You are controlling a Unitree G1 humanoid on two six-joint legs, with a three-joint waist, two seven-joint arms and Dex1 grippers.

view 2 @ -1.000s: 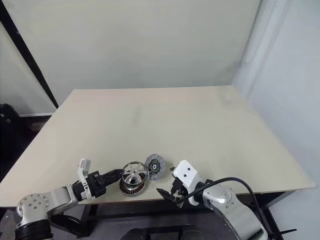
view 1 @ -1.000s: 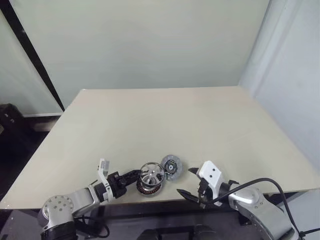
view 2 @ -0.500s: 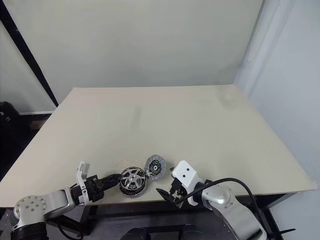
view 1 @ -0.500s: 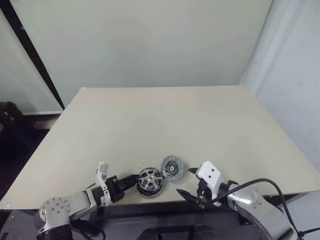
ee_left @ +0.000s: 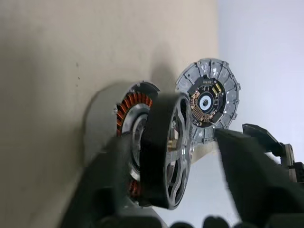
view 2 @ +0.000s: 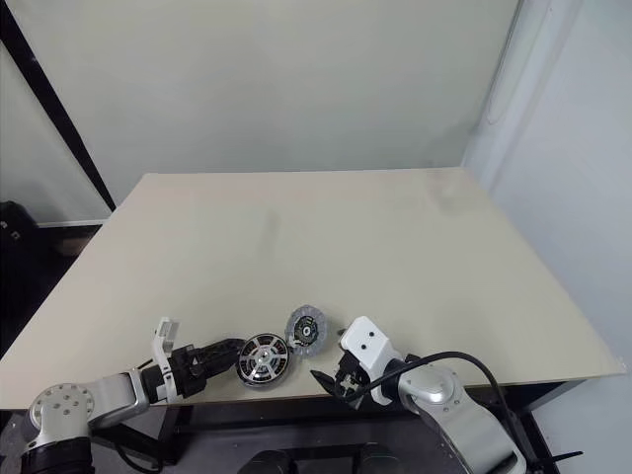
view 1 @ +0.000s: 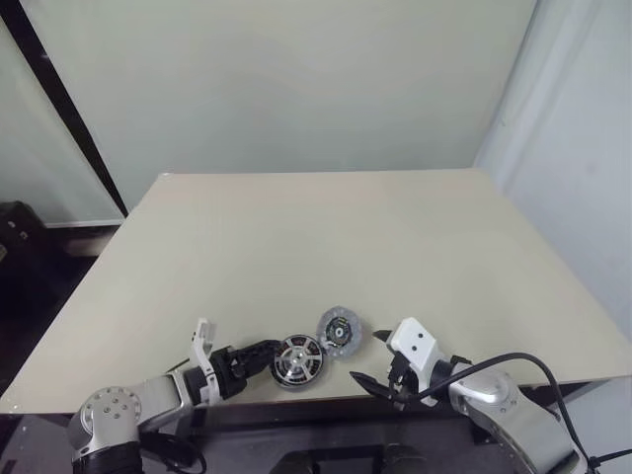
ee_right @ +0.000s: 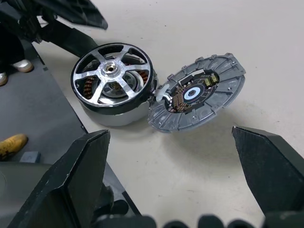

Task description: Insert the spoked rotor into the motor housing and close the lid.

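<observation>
We see the spoked rotor [ee_right: 113,72] at the upper left of the right wrist view: bright silver spokes and hub inside a black outer band. Through its gaps and beneath it, the motor housing [ee_left: 134,105] shows copper-orange coil windings striped with dark lines, over a pale silver base. The lid [ee_right: 199,92] is grey with a ribbed rim, a black centre, a white ring in the middle and small gold and greenish marks. The table [view 1: 326,237] is plain pale beige. The left gripper [view 1: 263,352] has black fingers; the right gripper [view 1: 369,360] has black fingers under a white housing.
</observation>
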